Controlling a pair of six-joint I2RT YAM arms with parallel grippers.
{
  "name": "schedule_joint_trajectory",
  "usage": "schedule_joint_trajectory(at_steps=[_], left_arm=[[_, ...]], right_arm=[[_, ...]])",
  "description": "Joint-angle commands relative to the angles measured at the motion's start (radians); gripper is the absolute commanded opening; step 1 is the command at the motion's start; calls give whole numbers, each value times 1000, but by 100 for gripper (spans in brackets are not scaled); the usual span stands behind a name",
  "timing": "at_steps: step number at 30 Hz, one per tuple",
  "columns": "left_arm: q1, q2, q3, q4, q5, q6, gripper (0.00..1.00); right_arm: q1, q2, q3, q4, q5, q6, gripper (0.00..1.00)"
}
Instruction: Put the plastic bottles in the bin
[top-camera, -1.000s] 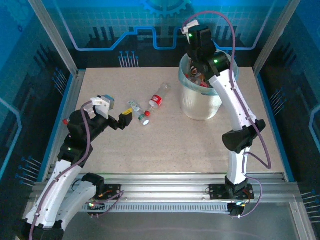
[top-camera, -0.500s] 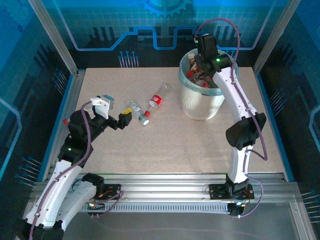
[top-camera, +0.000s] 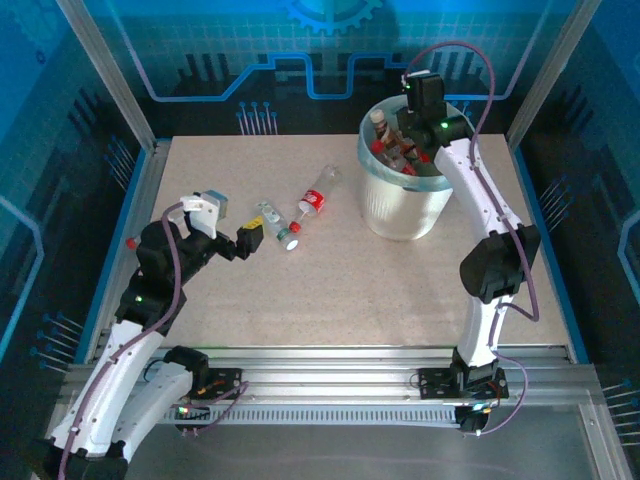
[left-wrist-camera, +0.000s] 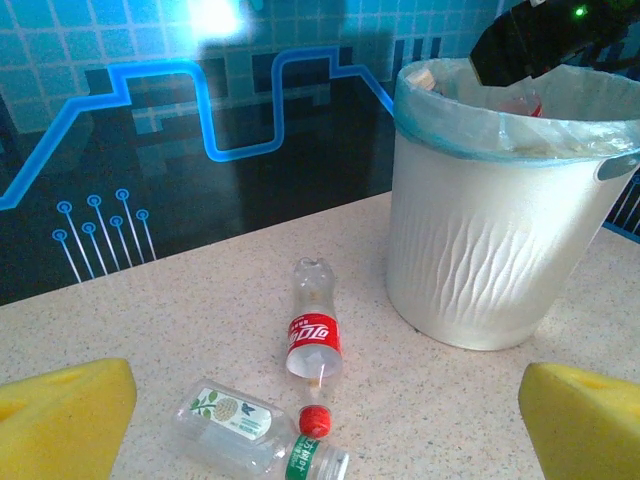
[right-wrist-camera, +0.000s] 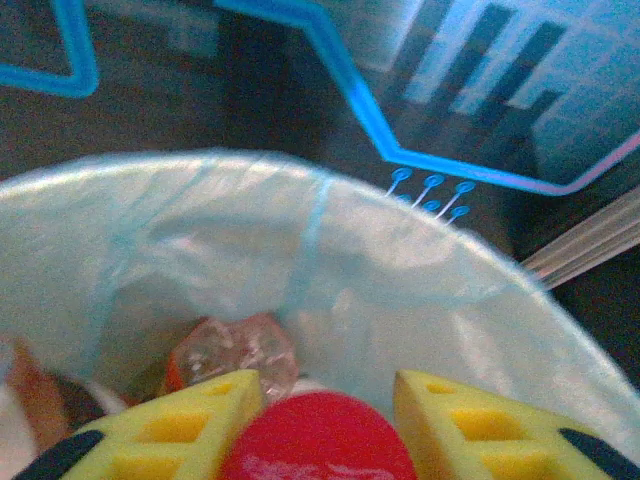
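So, two plastic bottles (left-wrist-camera: 312, 335) are seen lying on the table (top-camera: 350, 290) near the bin (top-camera: 400, 205), with more piled inside it. The left fingers (left-wrist-camera: 65, 415) are spread wide, empty, by those two. A red cap (right-wrist-camera: 320, 440) is framed between the right fingers (right-wrist-camera: 175, 430) over the bin; whether it's gripped can't be told.

A cola bottle (left-wrist-camera: 313, 335) and a clear bottle (left-wrist-camera: 235, 425) are lying close together just ahead of the left gripper (left-wrist-camera: 325, 420), well below its wide-spread pads. Beyond them, bare table (top-camera: 330, 290) is running clear to the bin (left-wrist-camera: 490, 260). The table's near half is lying open too. The right arm (top-camera: 480, 200) is leaning over the bin's rim, and the right gripper (right-wrist-camera: 327, 410) is crowding the mouth above piled bottles (top-camera: 390, 150).
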Motion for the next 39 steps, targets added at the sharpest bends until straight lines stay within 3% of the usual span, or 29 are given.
schedule_joint_trajectory(at_steps=[1,6,8,16,20,25,29,33,37,39], left_arm=[[-6,3,40,-1,-16,-30,99],[-6,8,53,-4,-17,-49,99],[-6,8,57,-9,-22,-53,99],[-6,5,88,-36,-36,-74,99],[-6,22,119,-80,-107,-121,99],[-5,106,243,-280,-288,-226,99],[13,220,348,-443,-314,-272,99],[121,370,442,-595,-295,-342,99],[368,530,499,-671,-166,-403,99],[460,619,537,-705,-161,-396,99]], right_arm=[[-2,-2,-5,-78,-72,54,53],[14,-111,-8,-22,-149,79,76],[14,-149,-8,-31,-167,101,80],[22,-288,-58,-24,-251,134,82],[42,-317,-73,-40,-291,140,80],[141,-357,-113,-19,-354,115,78],[272,-373,-160,15,-371,39,78],[369,-368,-223,49,-383,17,78],[420,-340,-256,54,-443,51,77],[444,-320,-254,40,-450,55,77]])
